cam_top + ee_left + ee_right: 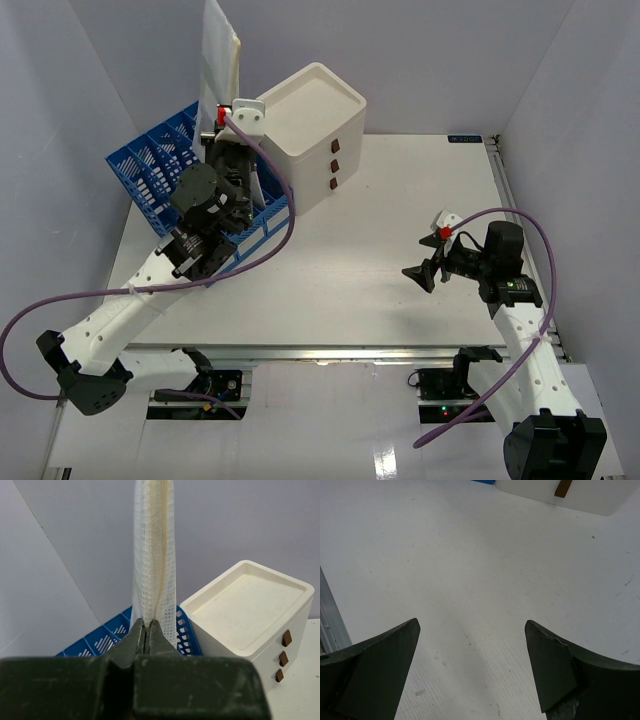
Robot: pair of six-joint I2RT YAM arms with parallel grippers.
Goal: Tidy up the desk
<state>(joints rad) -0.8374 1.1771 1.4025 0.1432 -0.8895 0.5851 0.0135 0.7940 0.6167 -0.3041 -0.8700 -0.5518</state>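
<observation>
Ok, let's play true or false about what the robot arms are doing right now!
1. The left gripper pinches an upright white mesh pouch. True.
2. The right gripper holds something. False: it is open and empty above the desk.
3. The white drawer box has three brown handles. True.
4. The file rack is red. False: it is blue.

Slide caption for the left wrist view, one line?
Left gripper shut on an upright white mesh sleeve, blue rack behind it, white drawer box to the right.
</observation>
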